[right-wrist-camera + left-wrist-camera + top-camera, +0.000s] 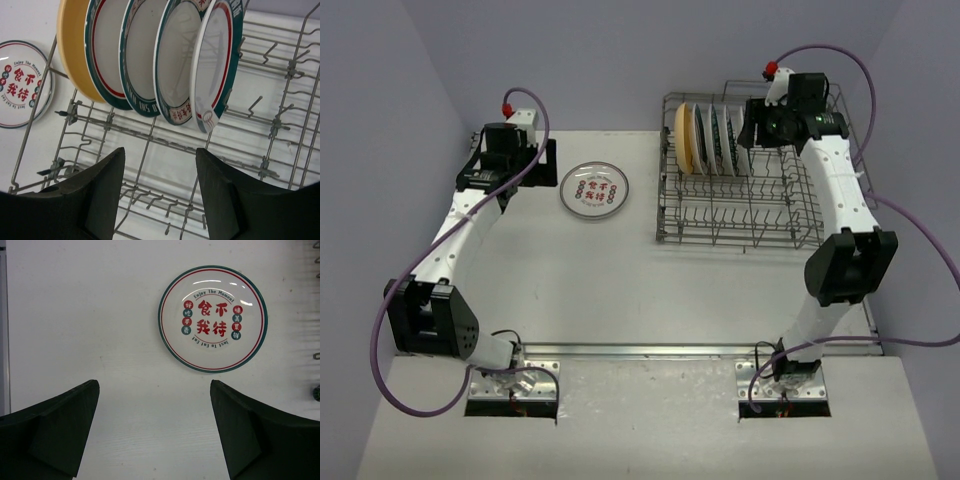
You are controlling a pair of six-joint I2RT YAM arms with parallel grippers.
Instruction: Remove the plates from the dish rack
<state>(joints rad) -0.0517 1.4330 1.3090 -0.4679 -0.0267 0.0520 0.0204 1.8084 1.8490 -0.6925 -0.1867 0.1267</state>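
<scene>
We see the dish rack [740, 218], a grey wire basket with upright tines, at the far right of the table [570, 280]. In its far-left part five plates stand on edge in a row: a plain tan-yellow plate [72, 45] at the left end, then four white teal-rimmed plates [180, 60] close together. One more white plate [594, 188], teal-rimmed with red characters, lies flat and face up just left of the rack, not touching it.

White tabletop [620, 270]: red-character plate [594, 188] flat, centre-left; grey wire dish rack [740, 215] upper right, well apart.
</scene>
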